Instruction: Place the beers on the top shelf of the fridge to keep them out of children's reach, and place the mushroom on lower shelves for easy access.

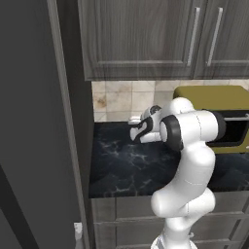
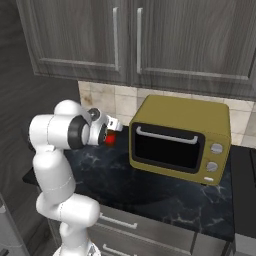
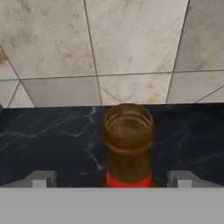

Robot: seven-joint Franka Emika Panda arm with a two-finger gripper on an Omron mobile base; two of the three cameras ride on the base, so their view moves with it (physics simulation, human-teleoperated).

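Note:
A brown beer bottle (image 3: 128,140) with a red label stands upright on the black marble counter (image 3: 48,135), close to the tiled back wall. In the hand view my gripper (image 3: 111,178) is open, with one fingertip (image 3: 40,178) on each side of the bottle and clear gaps between. The right base view shows the bottle's red label (image 2: 109,139) just below my gripper (image 2: 118,126). In the left base view the gripper (image 1: 134,121) reaches toward the wall over the counter. The fridge (image 1: 34,121) is the tall dark grey body at the left. The mushroom and the shelves are out of view.
A yellow toaster oven (image 2: 180,140) with a dark door stands on the counter right of the bottle. Dark wood cabinets (image 2: 150,35) hang above. Drawers (image 1: 126,209) run under the counter edge.

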